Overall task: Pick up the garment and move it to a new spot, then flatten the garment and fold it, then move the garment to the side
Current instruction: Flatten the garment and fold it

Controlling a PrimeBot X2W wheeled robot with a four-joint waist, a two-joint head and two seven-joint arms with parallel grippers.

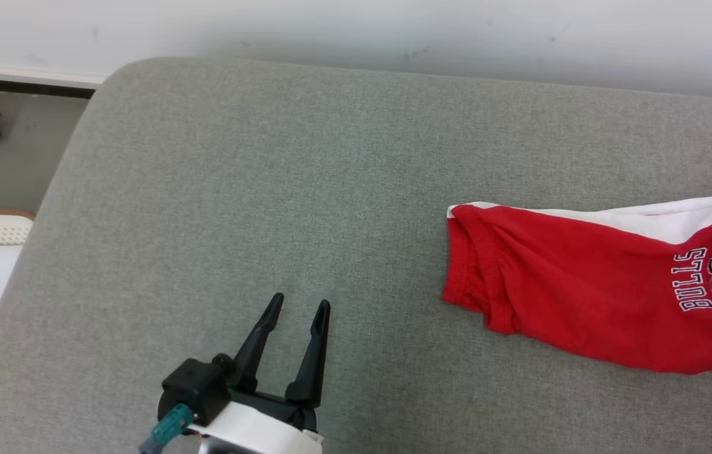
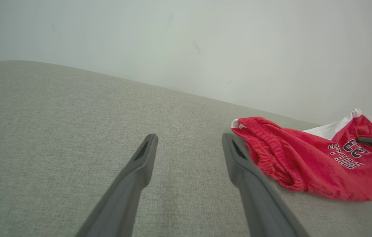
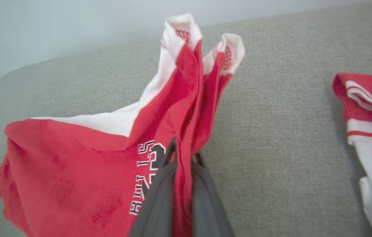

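Two end effectors work over a grey upholstered surface (image 1: 267, 157). The right end effector (image 3: 184, 153) is clamped on a bunched fold of the red garment (image 1: 570, 290), which lies at the surface's right side. The left end effector (image 1: 301, 301) is spread wide and empty, well apart from the cloth. To carry the garment cleanly, lift until its trailing edge clears the surface, steering away from the red-and-white garment (image 3: 370, 108) nearby.
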